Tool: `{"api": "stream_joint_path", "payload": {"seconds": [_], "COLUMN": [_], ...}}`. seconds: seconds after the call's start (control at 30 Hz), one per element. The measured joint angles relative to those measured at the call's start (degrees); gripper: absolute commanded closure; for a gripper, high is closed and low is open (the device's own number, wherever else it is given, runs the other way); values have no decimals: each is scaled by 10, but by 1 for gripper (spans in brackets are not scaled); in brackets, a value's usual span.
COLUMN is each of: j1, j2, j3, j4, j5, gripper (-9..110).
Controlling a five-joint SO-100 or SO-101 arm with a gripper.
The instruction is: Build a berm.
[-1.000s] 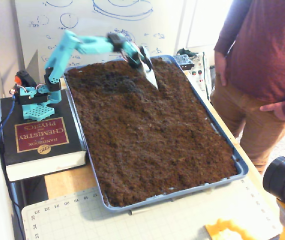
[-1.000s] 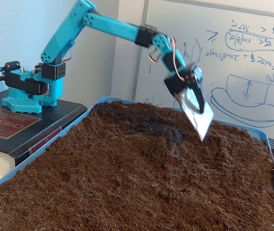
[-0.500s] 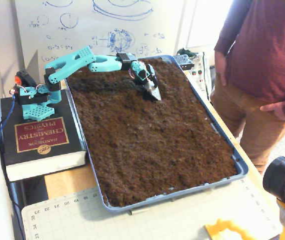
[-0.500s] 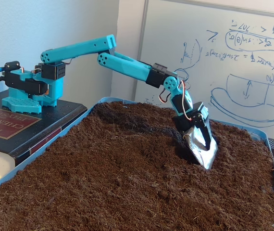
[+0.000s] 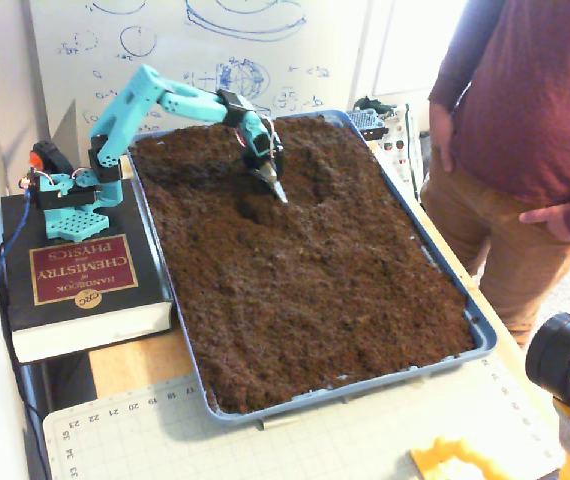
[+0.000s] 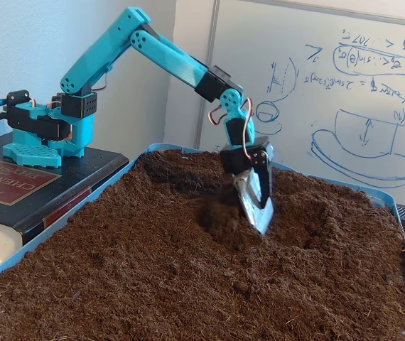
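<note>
The gripper point(image 6: 259, 213) carries a metal scoop blade point(image 5: 273, 184) in place of visible fingers, so whether it is clenched or released cannot be told. The blade tip sits just above the soil point(image 6: 188, 284) of the blue tray point(image 5: 480, 335). The berm point(image 6: 181, 174) is the low dark ridge just behind and arm-side of the gripper. Judgement: drag shallow and steady toward that ridge (avoid deepening the hollow beside the blade), lifting only at the crest.

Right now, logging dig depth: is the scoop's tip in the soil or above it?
Above: scoop tip is clear of the soil.
</note>
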Motion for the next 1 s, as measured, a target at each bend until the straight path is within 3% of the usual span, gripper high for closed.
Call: {"api": "stream_joint_path", "payload": {"seconds": [0.4,0.67,1.0], "j1": [5,38,-55], "j2": [132,-108,-290], "j3": [-8,-248,-470], "j4": [-1,-95,-118], "j5": [-1,-1,137], "gripper": [101,101,101]}}
